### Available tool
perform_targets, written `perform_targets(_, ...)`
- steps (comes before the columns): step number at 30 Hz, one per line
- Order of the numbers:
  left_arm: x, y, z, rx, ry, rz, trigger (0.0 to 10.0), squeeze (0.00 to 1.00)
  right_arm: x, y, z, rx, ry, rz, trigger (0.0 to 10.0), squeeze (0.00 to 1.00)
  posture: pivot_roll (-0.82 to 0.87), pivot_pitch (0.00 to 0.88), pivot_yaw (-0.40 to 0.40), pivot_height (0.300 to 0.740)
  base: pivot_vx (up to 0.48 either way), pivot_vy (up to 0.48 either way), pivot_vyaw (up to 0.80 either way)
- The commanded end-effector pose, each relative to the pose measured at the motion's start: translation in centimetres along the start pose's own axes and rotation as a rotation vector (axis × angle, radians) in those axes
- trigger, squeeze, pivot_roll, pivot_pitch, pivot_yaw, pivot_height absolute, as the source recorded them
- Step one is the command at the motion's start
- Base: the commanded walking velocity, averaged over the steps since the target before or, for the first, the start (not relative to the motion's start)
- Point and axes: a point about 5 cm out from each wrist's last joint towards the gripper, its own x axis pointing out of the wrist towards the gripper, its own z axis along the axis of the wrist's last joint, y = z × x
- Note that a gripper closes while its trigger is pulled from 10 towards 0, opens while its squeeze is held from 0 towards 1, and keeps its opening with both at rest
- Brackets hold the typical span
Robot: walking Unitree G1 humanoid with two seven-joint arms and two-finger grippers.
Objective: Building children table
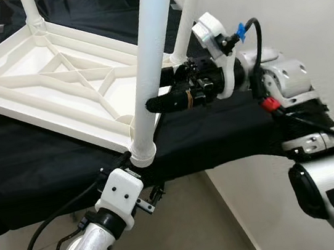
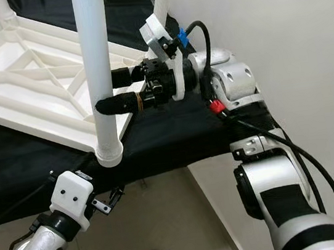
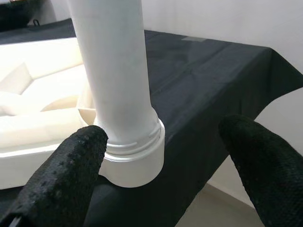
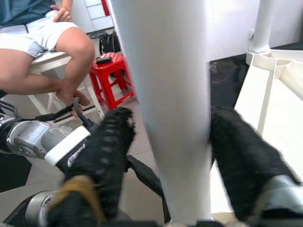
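The upside-down white tabletop [image 1: 55, 78] is laid on a black-covered table [image 1: 37, 174]. Its near-corner leg [image 1: 150, 52] is mid-height between the right gripper's open fingers. The left gripper [image 3: 161, 165] is held spread around the leg's socket [image 3: 135, 158], not touching.

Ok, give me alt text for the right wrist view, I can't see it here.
The right tool has its two black fingers on either side of a white table leg. Behind it sit a red stool, a seated person's legs and part of the upturned white tabletop.
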Motion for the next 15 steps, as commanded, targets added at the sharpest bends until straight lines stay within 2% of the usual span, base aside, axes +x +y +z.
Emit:
perform_targets(1, -0.3, -0.4, 0.2, -0.018, 0.007, -0.017, 10.0, 0.00, 0.1, 0.3, 0.5, -0.030, -0.009, 0.080, 0.0, 0.00, 0.08, 0.228, -0.190, 0.740, 0.000, 0.000, 0.00)
perform_targets(10, -0.5, -0.5, 0.3, -0.023, 0.011, -0.021, 10.0, 0.00, -0.1, 0.7, 0.6, -0.023, -0.028, 0.105, 0.0, 0.00, 0.07, 0.224, -0.191, 0.740, 0.000, 0.000, 0.00)
perform_targets(12, -0.5, -0.5, 0.2, -0.023, 0.014, -0.020, 10.0, 0.00, 0.3, 0.4, 0.1, -0.010, -0.036, -0.030, 0.0, 0.00, 0.06, 0.215, -0.199, 0.740, 0.000, 0.000, 0.00)
perform_targets(13, -0.5, -0.5, 0.1, -0.023, 0.015, -0.017, 10.0, 0.00, 1.2, -0.4, -0.4, 0.023, -0.064, -0.242, 0.0, 0.00, 0.07, 0.205, -0.216, 0.740, 0.000, 0.000, 0.00)
perform_targets(15, -0.5, -0.5, 0.1, -0.023, 0.015, -0.017, 10.0, 0.00, 1.2, -0.4, -0.4, 0.023, -0.064, -0.242, 0.0, 0.00, 0.07, 0.205, -0.216, 0.740, 0.000, 0.000, 0.00)
